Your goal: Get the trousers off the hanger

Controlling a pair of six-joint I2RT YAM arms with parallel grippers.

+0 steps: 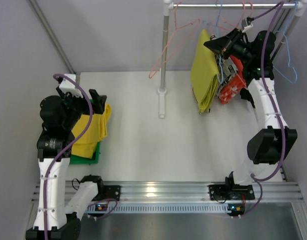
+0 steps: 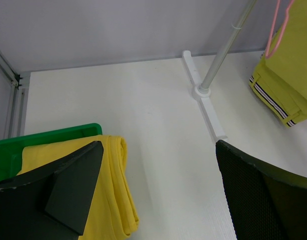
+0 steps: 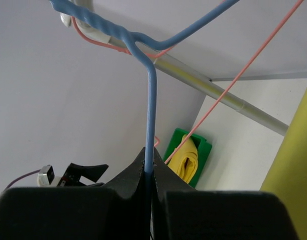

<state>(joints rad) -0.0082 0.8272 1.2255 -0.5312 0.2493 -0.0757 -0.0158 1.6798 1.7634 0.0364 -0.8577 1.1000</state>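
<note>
Nearest, the left pincer (image 2: 158,150) hangs wide open and holds nothing, high above the yellow trousers (image 1: 91,132) that lie folded in the green bin (image 2: 43,137) at the left of the surface (image 1: 143,140); that pair looks done. Farther off, at the rail (image 1: 228,5), the olive trousers (image 1: 206,75) are not yet off, draped over what seems to be the blue hanger (image 3: 151,110), though the fold itself is hidden. The right pincer (image 3: 148,170) is shut tight on that hanger's wire, just beside the cloth. So the second removal looks to be at its start. Next, the hanger probably needs holding firm or tilting while the free left arm crosses to pull the cloth down without snagging the pink hanger (image 1: 168,50) beside it.
</note>
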